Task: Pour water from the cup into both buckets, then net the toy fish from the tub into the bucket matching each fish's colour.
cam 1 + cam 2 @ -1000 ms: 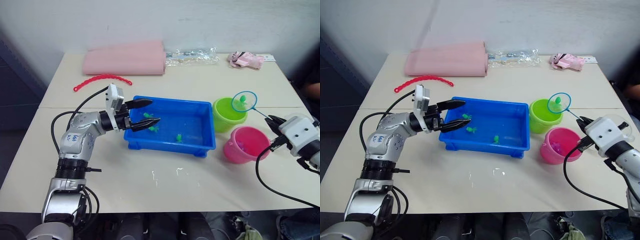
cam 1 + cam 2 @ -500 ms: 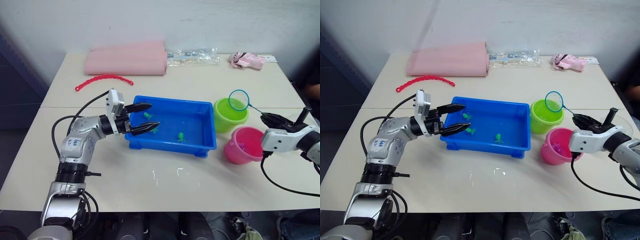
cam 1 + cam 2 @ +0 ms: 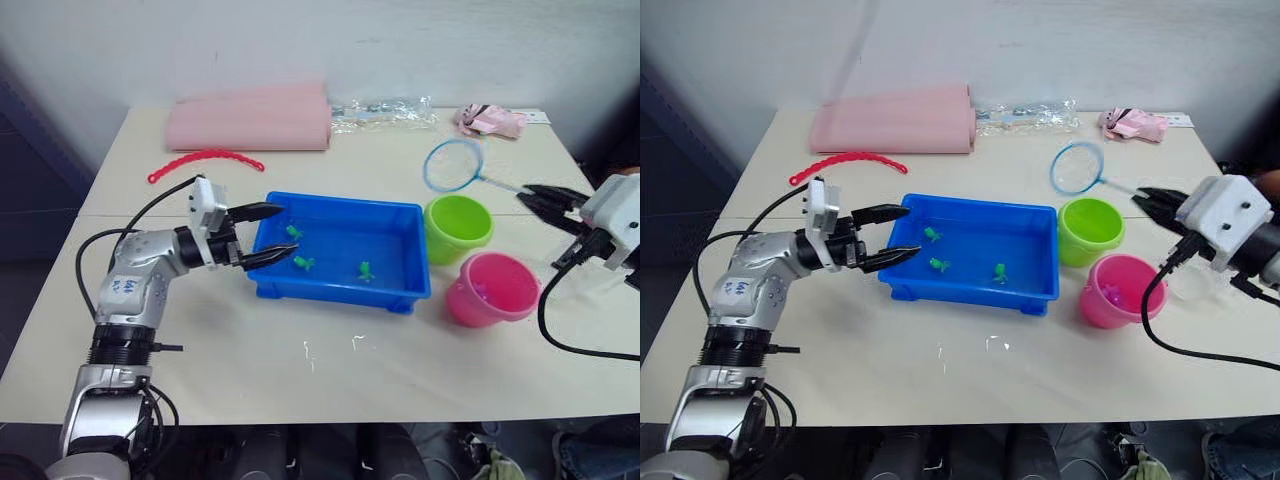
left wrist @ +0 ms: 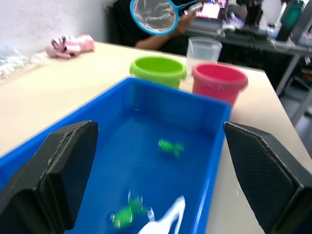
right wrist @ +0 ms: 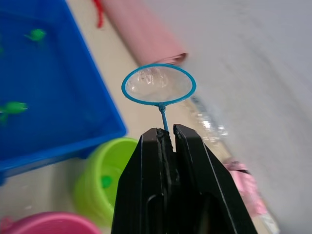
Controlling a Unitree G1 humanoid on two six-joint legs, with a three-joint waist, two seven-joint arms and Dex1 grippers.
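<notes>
The table point(image 3: 420, 330) carries the blue tub point(image 3: 345, 250) (three green fish point(image 3: 365, 269) inside), with the green bucket point(image 3: 458, 228) and pink bucket point(image 3: 490, 289) just beside its right end. The left tool point(image 3: 267, 234) hovers open at the tub's left rim. The right tool point(image 3: 545, 200) is clamped on the net point(image 3: 452, 165) handle, the hoop raised behind the green bucket.

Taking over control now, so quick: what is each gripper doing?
Left gripper: open, empty, at the tub's end.
Right gripper: shut on the net handle.
</notes>
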